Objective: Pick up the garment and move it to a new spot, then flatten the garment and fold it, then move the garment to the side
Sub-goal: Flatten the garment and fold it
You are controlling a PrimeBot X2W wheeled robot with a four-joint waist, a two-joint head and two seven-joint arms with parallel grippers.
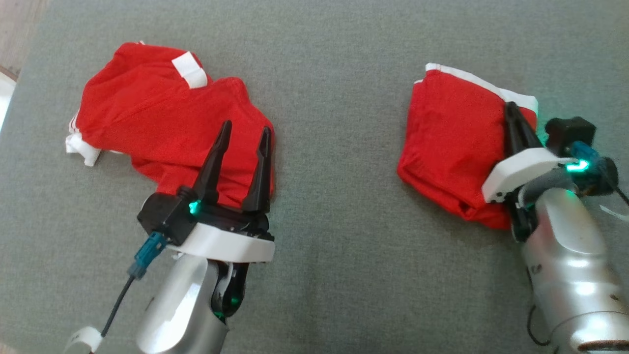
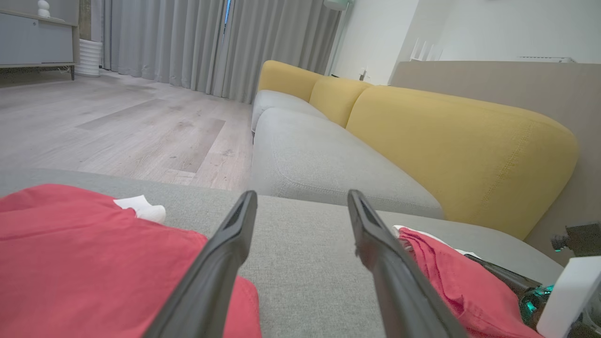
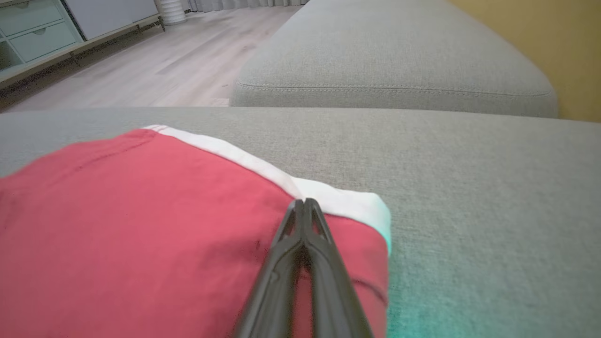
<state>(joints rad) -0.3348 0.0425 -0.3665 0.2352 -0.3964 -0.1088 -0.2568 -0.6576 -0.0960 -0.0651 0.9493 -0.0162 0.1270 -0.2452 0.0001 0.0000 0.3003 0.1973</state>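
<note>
Two red garments with white trim lie on the grey cushion (image 1: 334, 206). The right garment (image 1: 452, 128) (image 3: 141, 211) looks folded, with a white hem along its far edge. My right gripper (image 1: 511, 105) (image 3: 304, 201) lies low over it, shut, its tips over the cloth right at the white hem. The left garment (image 1: 147, 113) (image 2: 70, 244) is crumpled. My left gripper (image 1: 246, 126) (image 2: 301, 193) hovers over its near right edge, open, with nothing between the fingers. The right garment (image 2: 446, 272) also shows in the left wrist view.
The cushion's edge and wooden floor (image 1: 14, 29) are at the far left. Beyond the cushion stands a sofa with a grey seat (image 2: 319, 159) and yellow backrest (image 2: 446, 141). A low cabinet (image 3: 28, 33) stands across the floor.
</note>
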